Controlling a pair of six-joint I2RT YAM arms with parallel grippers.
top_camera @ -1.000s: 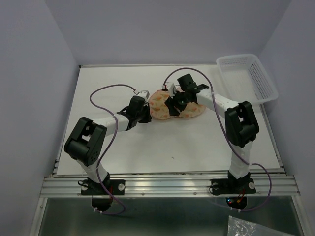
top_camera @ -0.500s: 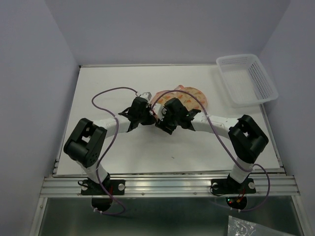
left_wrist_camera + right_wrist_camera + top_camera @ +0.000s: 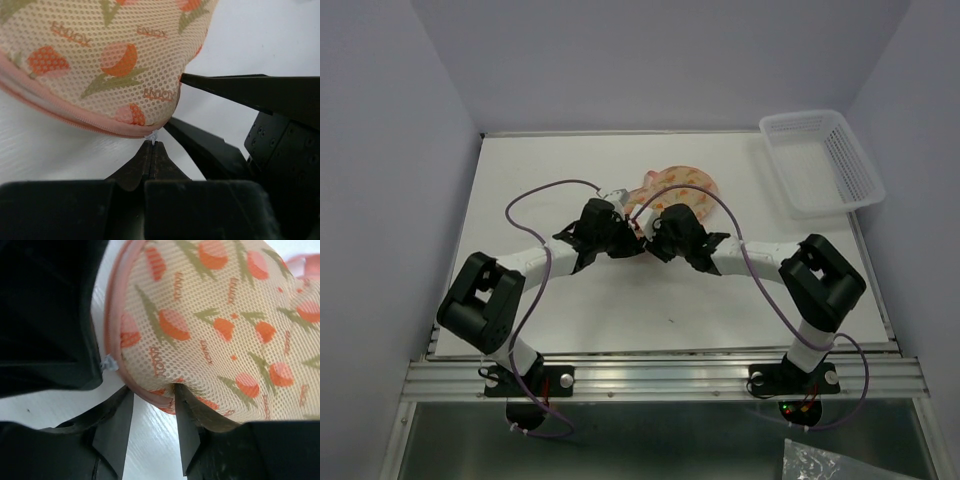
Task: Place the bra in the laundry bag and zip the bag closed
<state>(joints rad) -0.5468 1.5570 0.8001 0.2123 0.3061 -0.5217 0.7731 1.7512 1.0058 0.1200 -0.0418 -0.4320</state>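
While the left gripper (image 3: 151, 146) pinches shut on a small white tab (image 3: 152, 134) at the seam of the laundry bag (image 3: 100, 60), out on the counter (image 3: 610, 325), the right gripper (image 3: 152, 415) straddles its rim half-open. The bra is unseen, likely inside. Zipping step: brace the rim, draw the tab.

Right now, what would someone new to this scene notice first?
The peach laundry bag with its orange flower print lies mid-table. The left jaws are shut on a small white tab at its pink edge, while the right jaws stand apart around the rim beside them. A white lattice basket sits at the far right corner.
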